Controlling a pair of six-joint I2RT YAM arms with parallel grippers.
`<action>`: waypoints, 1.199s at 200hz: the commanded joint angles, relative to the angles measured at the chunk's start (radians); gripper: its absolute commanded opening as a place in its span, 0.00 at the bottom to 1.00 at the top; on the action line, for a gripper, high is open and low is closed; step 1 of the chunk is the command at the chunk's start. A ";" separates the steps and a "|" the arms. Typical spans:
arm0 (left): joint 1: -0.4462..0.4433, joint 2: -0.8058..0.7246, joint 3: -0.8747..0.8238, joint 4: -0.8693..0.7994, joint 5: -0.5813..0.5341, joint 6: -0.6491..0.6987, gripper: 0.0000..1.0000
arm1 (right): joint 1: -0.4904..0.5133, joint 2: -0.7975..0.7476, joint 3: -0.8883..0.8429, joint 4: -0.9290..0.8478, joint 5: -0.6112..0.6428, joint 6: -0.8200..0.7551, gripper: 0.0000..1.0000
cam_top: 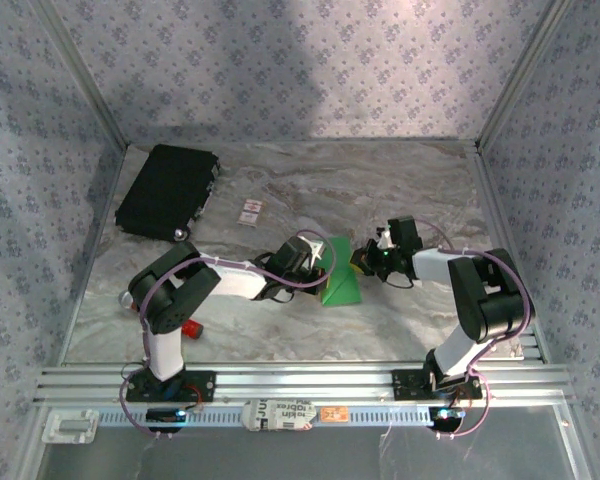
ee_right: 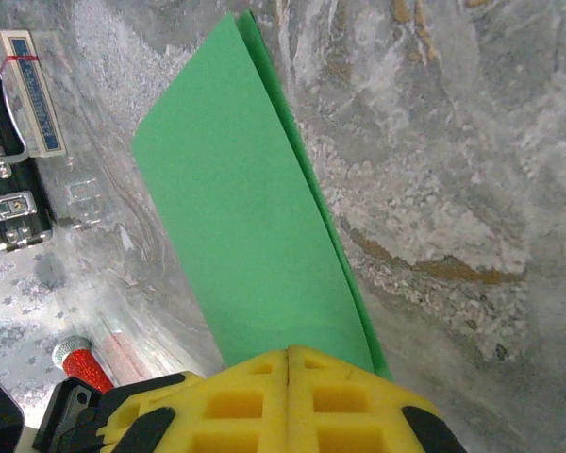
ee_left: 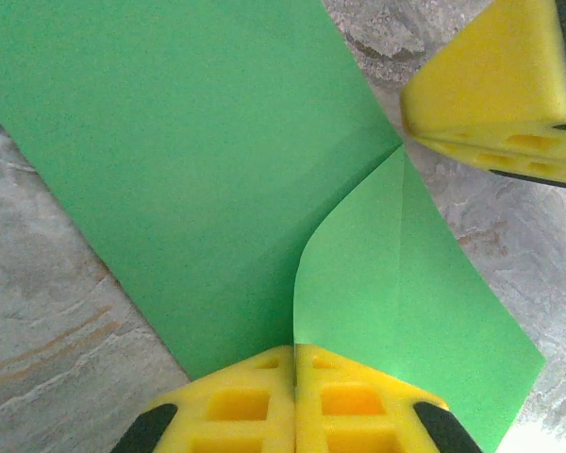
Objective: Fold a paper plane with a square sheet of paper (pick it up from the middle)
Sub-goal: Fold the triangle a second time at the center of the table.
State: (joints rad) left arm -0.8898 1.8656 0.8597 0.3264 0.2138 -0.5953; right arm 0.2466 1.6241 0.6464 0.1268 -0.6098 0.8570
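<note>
The far and right parts of the marble table (cam_top: 410, 190) are lying free. The black case (cam_top: 168, 190) is blocking the far-left corner, the white card (cam_top: 250, 211) lying near it. The red tool (cam_top: 192, 327) is sitting beside the left arm's base. Mid-table, the left gripper (cam_top: 323, 268) and right gripper (cam_top: 364, 262) are crowding the green sheet (cam_top: 340, 283), seemingly leaving little gap between them.

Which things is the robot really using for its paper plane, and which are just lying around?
For the job:
- green paper sheet, partly folded
- left gripper, shut on the paper
- right gripper, shut near the paper

Just lying about:
- black case
- small white card
- red tool
</note>
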 commanded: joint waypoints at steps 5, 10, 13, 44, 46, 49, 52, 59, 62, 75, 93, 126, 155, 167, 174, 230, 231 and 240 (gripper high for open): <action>0.000 0.047 -0.016 -0.089 0.007 -0.005 0.06 | 0.011 0.040 0.005 -0.049 0.053 -0.019 0.00; 0.000 0.047 -0.015 -0.089 0.007 -0.005 0.06 | 0.008 0.047 0.002 -0.050 0.061 -0.018 0.00; 0.000 0.047 -0.015 -0.089 0.007 -0.004 0.06 | 0.006 0.051 -0.003 -0.048 0.066 -0.018 0.00; 0.000 0.046 -0.014 -0.092 0.009 -0.001 0.06 | 0.000 0.061 -0.012 -0.035 0.079 -0.008 0.00; -0.001 0.046 -0.013 -0.093 0.009 -0.001 0.06 | 0.000 0.062 -0.011 -0.036 0.078 -0.007 0.00; 0.000 0.047 -0.014 -0.093 0.009 0.000 0.06 | 0.000 0.058 -0.010 -0.036 0.077 -0.005 0.00; 0.000 0.046 -0.014 -0.093 0.009 -0.001 0.06 | -0.001 0.054 -0.010 -0.034 0.074 -0.003 0.00; 0.000 0.046 -0.016 -0.092 0.008 -0.002 0.06 | -0.003 0.045 -0.009 -0.029 0.067 0.001 0.00; 0.000 0.046 -0.016 -0.092 0.009 -0.003 0.06 | -0.004 0.039 -0.009 -0.025 0.063 0.004 0.00; 0.000 0.044 -0.019 -0.090 0.008 -0.004 0.06 | -0.013 0.014 -0.009 -0.002 0.030 0.023 0.00; -0.001 0.043 -0.022 -0.091 0.008 -0.004 0.06 | -0.016 -0.022 -0.006 0.024 -0.011 0.044 0.00; -0.001 0.043 -0.022 -0.087 0.007 -0.006 0.06 | 0.017 -0.066 0.003 -0.022 -0.015 0.021 0.00; 0.000 0.044 -0.021 -0.087 0.005 -0.006 0.06 | 0.060 -0.064 -0.030 -0.005 -0.011 0.036 0.00; 0.000 0.044 -0.023 -0.088 0.007 -0.005 0.06 | 0.081 -0.064 -0.042 0.005 -0.006 0.045 0.00; 0.000 0.044 -0.022 -0.090 0.006 -0.006 0.06 | 0.094 -0.062 -0.047 0.011 -0.004 0.051 0.00; 0.000 0.041 -0.026 -0.089 0.007 -0.004 0.06 | 0.134 -0.003 -0.072 0.049 0.013 0.056 0.00; 0.000 0.041 -0.026 -0.089 0.007 -0.004 0.06 | 0.134 -0.002 -0.072 0.049 0.013 0.055 0.00; 0.000 0.040 -0.025 -0.091 0.008 -0.004 0.06 | 0.134 0.008 -0.079 0.047 0.021 0.053 0.00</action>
State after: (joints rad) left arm -0.8898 1.8656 0.8597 0.3267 0.2142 -0.5953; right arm 0.3786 1.5932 0.5911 0.1596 -0.6060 0.9016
